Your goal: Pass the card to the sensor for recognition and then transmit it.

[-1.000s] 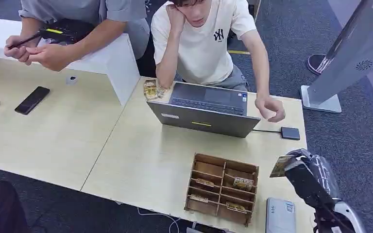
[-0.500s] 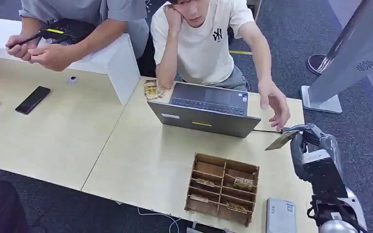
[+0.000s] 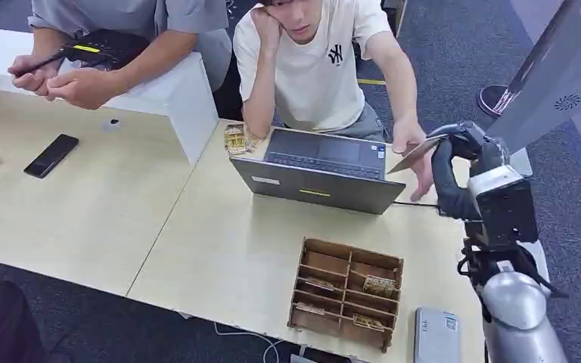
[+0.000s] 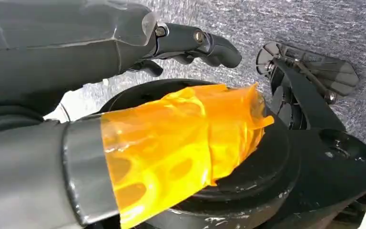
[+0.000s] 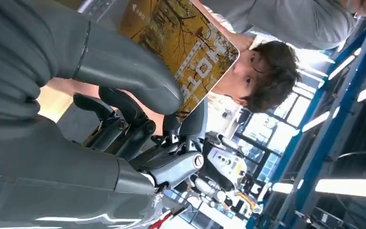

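table [image 3: 219, 242]: pale wood, laptop [image 3: 319, 170] open on it
person's hand [image 3: 412, 147]: reaching right up at the card
right hand [image 3: 460, 162]: raised over the laptop's corner, pinching the card [image 3: 414, 153] (yellow autumn print)
left hand [image 4: 124, 95]: hanging, empty

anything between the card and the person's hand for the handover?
Nothing visible. The right hand holds the card raised above the table, and the person's hand is already at it, beside the laptop. Whether their fingers touch the card, I cannot tell.
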Available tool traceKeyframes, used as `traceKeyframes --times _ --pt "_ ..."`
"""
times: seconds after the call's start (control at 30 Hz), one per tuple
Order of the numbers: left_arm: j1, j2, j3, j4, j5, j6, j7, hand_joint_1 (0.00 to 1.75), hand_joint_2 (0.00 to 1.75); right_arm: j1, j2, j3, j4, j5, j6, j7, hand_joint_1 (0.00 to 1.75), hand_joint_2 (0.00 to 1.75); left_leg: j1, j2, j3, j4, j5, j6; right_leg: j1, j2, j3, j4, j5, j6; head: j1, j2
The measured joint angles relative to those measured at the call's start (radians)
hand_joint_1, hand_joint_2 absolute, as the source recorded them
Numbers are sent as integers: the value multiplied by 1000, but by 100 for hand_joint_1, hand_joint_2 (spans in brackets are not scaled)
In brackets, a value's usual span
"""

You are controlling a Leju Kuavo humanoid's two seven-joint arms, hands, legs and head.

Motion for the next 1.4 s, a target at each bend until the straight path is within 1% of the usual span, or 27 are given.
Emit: traceKeyframes --times 0.1,0.27,0.37,0.6,0.63,0.8,0.93,1.1,1.27,1.4 --pt "-1 2 -11 0 -9 -5 -2 0 0 -58 27 14 87 3 -4 -15 175 175 0 0 0 0 0 0 0 0 0 0 0 0 0 0" --pt "-2 2 -26 0 -26 -8 -3 0 0 -130 74 35 202 24 -15 -7 175 175 0 0 0 0 0 0 0 0 0 0 0 0 0 0" --pt "-4 3 -33 0 -34 -4 7 0 0 -154 94 45 256 43 -25 9 175 175 0 0 0 0 0 0 0 0 0 0 0 0 0 0" --pt "-4 4 -39 0 -36 -6 5 0 0 -181 117 55 338 56 -37 8 175 175 0 -1 -1 0 0 0 0 -1 0 0 0 0 0 0" --pt "-4 4 -39 0 -37 -6 5 0 0 -181 119 56 346 61 -41 10 0 175 0 -1 -1 0 0 0 0 -1 0 0 0 0 1 0" --pt "-4 4 -39 0 -36 -2 10 0 0 -180 121 67 371 84 -40 24 0 175 0 -1 -1 0 0 0 0 0 -1 0 0 0 0 0" --pt "-4 4 -39 0 -35 -1 14 0 0 -176 121 71 390 97 -42 24 0 175 0 -1 -1 0 0 0 0 0 -1 0 0 0 0 0" --pt "-4 4 -39 0 -28 -2 14 0 0 -138 121 71 394 84 -54 -5 0 175 0 -1 0 0 0 0 0 0 -1 0 0 0 0 0" --pt "-4 3 -39 0 -16 -3 11 0 0 -76 121 68 316 25 -52 -11 0 175 0 -1 -1 0 0 0 0 0 -1 0 0 0 0 0" --pt "-3 2 -39 0 -8 -5 5 0 0 -23 121 63 237 -27 -50 -30 0 175 0 -1 -1 0 0 0 0 0 -1 0 0 0 0 0"
